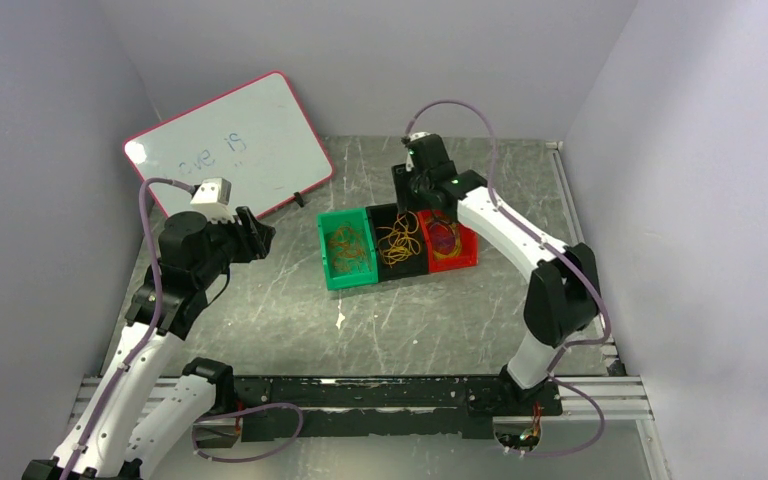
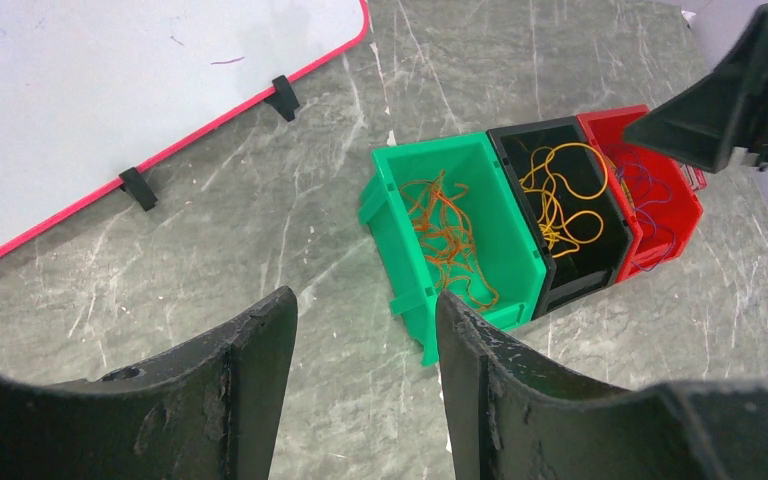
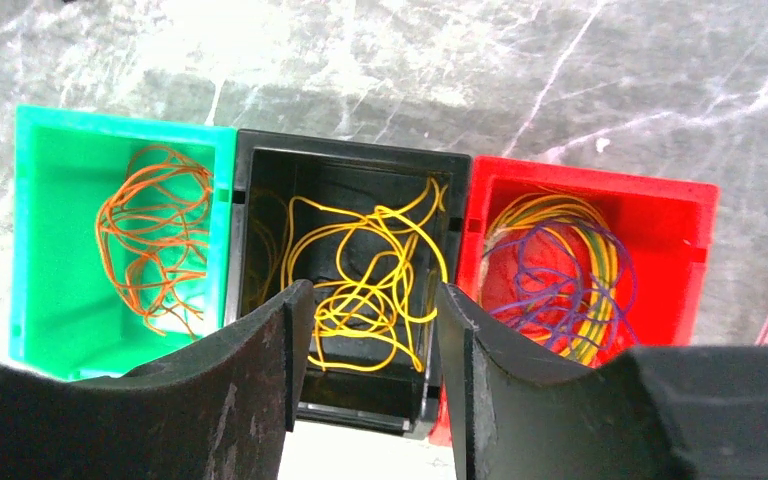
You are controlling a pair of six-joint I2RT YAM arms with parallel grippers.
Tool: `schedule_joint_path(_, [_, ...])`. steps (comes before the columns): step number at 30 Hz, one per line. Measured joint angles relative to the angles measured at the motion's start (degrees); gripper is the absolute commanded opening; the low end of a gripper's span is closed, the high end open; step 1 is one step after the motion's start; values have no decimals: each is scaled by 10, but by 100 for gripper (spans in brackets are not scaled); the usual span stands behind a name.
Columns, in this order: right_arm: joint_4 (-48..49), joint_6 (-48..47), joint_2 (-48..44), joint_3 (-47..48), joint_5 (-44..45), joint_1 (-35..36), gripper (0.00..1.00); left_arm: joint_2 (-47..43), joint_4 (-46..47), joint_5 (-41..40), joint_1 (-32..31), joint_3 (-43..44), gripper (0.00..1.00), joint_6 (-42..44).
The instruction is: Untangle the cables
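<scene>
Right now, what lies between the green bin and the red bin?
The black bin, holding loose yellow cables, stands between the green bin and the red bin, side by side with both. The right wrist view shows it best.

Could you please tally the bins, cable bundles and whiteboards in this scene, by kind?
Bins: 3 - green bin, black bin, red bin
Cable bundles: 3 - orange cables, yellow cables, mixed cables
Whiteboard: 1
Total: 7
</scene>
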Motion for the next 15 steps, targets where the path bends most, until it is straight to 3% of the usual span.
schedule_joint_path(8, [5,12,-30,-31,-17,-25,38,0,0,0,0,-1,58,-10])
schedule_joint_path(15, [4,12,5,-34,-66,-22,38,-3,0,0,0,-1,58,-16])
